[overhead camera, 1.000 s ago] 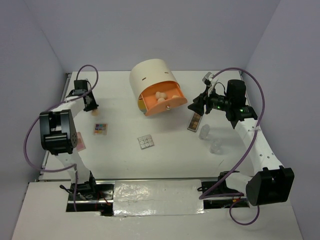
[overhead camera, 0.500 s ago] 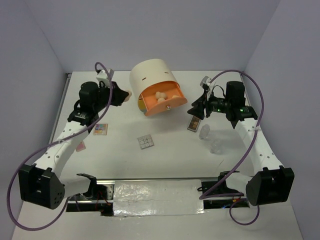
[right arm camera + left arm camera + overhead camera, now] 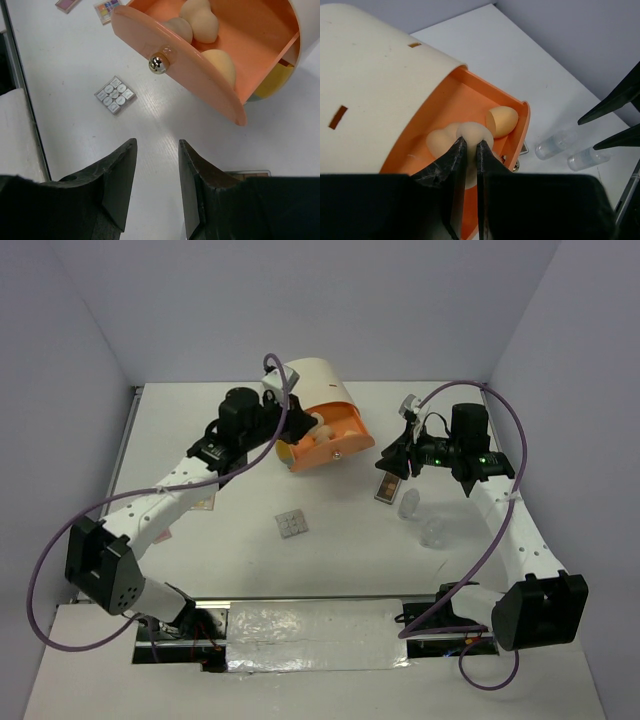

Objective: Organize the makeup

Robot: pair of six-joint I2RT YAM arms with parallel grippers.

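Note:
My left gripper (image 3: 306,426) is shut on a peach egg-shaped sponge (image 3: 475,131) and holds it over the open orange drawer (image 3: 470,95) of the cream cylindrical unit (image 3: 300,390). Three more sponges (image 3: 502,120) lie in that drawer. My right gripper (image 3: 386,456) is open and empty, right of the drawer front (image 3: 200,75), above the table. The long brown palette (image 3: 388,483) and two clear bottles (image 3: 409,503) lie below it. The square grey-white palette (image 3: 291,524) lies mid-table. A pinkish card (image 3: 205,503) is partly hidden under my left arm.
A second pink card (image 3: 161,534) lies near the left edge, by the left arm's base link. The drawer has a small metal knob (image 3: 157,64). A yellow drawer (image 3: 272,82) shows beneath the orange one. Grey walls close the table on three sides.
My left arm has swung from the far left of the table over to the orange drawer, carrying the sponge. My right gripper has stayed nearly in place.

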